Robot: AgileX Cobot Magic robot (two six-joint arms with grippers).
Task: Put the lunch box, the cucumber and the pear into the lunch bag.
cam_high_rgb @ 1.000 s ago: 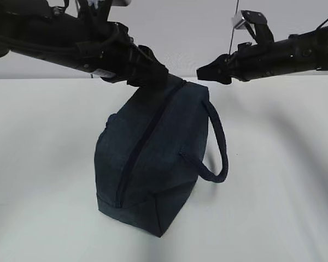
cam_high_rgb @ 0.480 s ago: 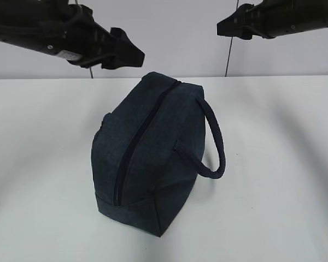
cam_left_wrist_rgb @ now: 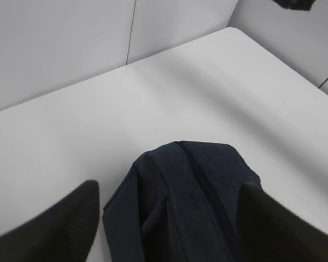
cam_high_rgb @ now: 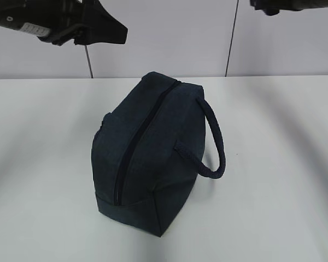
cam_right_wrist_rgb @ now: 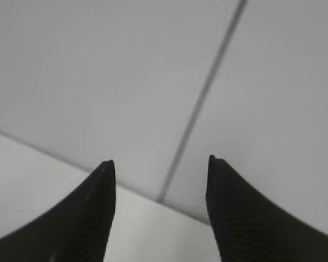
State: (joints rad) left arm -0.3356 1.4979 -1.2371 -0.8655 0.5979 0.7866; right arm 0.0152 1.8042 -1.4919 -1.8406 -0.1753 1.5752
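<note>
Both arms have lifted higher since a moment ago, clear of the lunch bag (cam_high_rgb: 153, 158). It stands zipped on the counter (cam_high_rgb: 273, 164). Left hand (cam_high_rgb: 112, 33) and right hand (cam_right_wrist_rgb: 159, 164) hang released, empty, presumably finished.

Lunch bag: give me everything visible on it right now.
The lunch bag is a boxy dark navy fabric bag standing alone on the white table, one end toward the exterior camera. Its zipper runs along the top and down the near end and looks closed. A rope-like loop handle droops off its right side. A small bulge shows on its left edge. Neither gripper touches it; no pull is discernible.
</note>
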